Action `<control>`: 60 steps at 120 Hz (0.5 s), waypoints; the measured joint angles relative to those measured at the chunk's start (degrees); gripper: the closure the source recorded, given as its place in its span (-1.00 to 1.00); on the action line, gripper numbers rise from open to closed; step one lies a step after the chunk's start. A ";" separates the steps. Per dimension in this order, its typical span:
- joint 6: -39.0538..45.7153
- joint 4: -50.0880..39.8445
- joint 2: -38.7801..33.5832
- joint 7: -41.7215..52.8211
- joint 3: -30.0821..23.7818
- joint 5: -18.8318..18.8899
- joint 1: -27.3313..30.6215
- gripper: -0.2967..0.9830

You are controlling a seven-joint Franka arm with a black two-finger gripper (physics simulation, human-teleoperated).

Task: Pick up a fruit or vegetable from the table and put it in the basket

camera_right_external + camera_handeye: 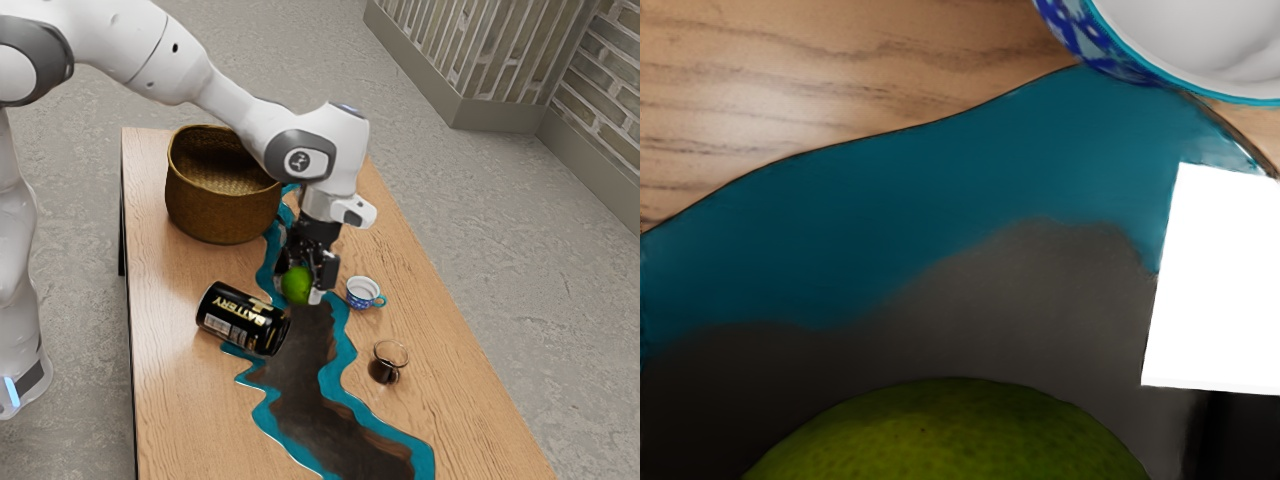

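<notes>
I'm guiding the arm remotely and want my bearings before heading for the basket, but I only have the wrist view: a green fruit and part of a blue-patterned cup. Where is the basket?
Observer: In the exterior view, the basket stands up and to the left of the gripper.
Operator: Anything else near the green fruit?
Observer: Yes, a black cylinder marked BATTERY lies on its side, down and to the left of the green fruit in the exterior view.
Operator: And around the patterned cup?
Observer: A small glass cup with something dark in it, below and slightly right of the patterned cup in the exterior view.
</notes>
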 joint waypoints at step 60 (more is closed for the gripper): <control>-11.43 7.78 -12.05 -4.52 -5.18 10.80 4.90 0.35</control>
